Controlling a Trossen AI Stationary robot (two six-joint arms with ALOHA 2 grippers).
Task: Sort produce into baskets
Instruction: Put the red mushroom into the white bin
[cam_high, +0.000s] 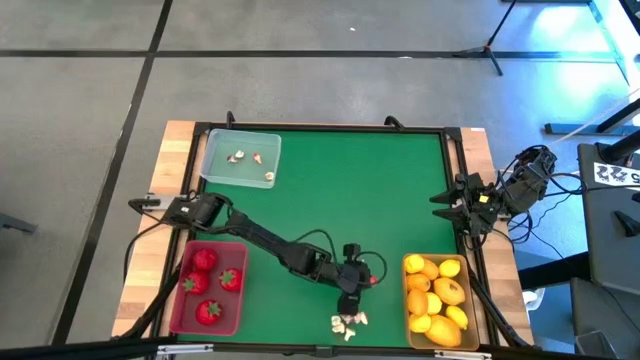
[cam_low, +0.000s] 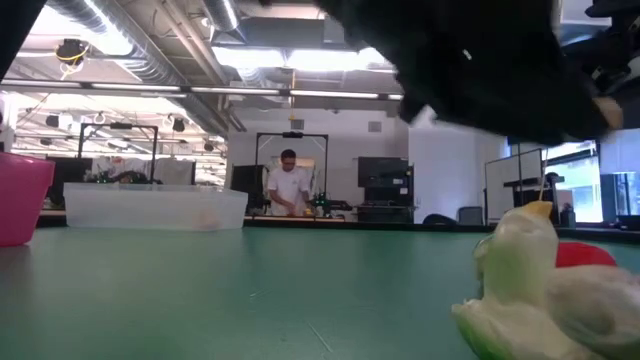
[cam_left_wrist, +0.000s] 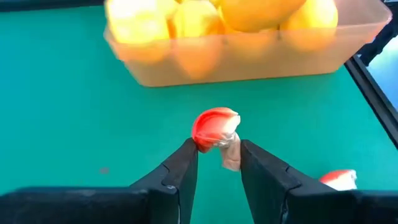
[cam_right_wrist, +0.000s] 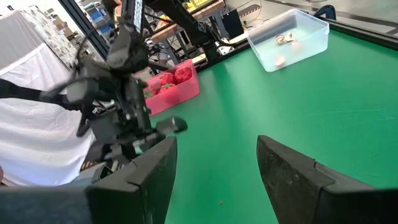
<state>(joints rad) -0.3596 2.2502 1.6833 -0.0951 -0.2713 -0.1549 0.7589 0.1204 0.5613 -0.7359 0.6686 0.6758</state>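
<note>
Right now the thing in hand is a tiny white-and-red toy bit (cam_left_wrist: 216, 130), pinched at the tips of the left gripper (cam_left_wrist: 219, 163), whose two dark fingers are closed onto its pale lower end. In the overhead view this gripper (cam_high: 348, 303) sits at about six o'clock on the green table (cam_high: 340, 190), just above a small cluster of similar white bits (cam_high: 348, 322) lying near the front edge. The bit is lifted clear of the mat.

At four o'clock stands the tan-yellow plastic tray (cam_high: 437, 298), full of yellow and orange lemon-like ovals. At eight o'clock the pinkish-red tray (cam_high: 208, 287) holds red toy strawberries (cam_high: 206, 261). At eleven o'clock the clear translucent tray (cam_high: 240, 158) already holds a few white-and-red bits.

The step looks like a pick just made. Next would be a long carry across the table to the clear tray, then a release inside its rim.

The right gripper (cam_right_wrist: 214, 163) waits at three o'clock, over the table edge, fingers spread.
</note>
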